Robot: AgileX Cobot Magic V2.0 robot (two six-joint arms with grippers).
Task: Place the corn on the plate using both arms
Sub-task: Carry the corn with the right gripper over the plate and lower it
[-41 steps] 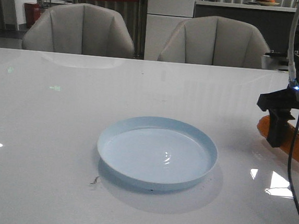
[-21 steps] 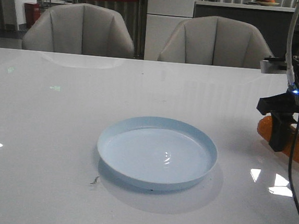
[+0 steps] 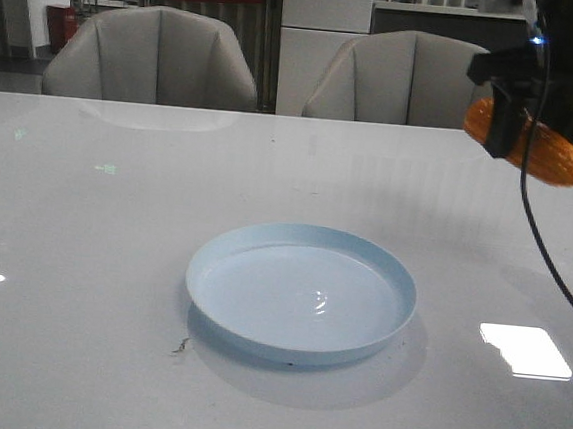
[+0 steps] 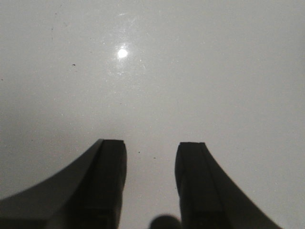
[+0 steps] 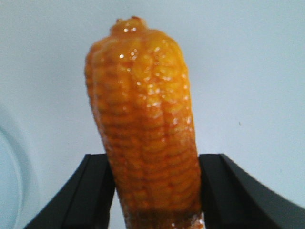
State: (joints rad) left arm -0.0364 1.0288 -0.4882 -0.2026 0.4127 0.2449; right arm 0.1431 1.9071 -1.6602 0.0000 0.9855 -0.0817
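Observation:
The orange corn (image 3: 545,152) hangs high above the table at the far right, held by my right gripper (image 3: 510,129). In the right wrist view the corn (image 5: 145,124) sits between the two black fingers (image 5: 95,191), which press on its narrower part; its thick, blunt end points away. The pale blue plate (image 3: 301,292) lies on the white table at the centre, down and left of the corn; a sliver of its rim (image 5: 9,176) shows in the right wrist view. My left gripper (image 4: 150,148) is open over bare table and does not show in the front view.
Two grey chairs (image 3: 155,57) stand behind the table's far edge. A black cable (image 3: 545,247) hangs from the right arm. A small dark speck (image 3: 182,345) lies on the table by the plate's front left.
My right gripper has lifted the corn from the table at the right up to well above it. The plate has not moved.

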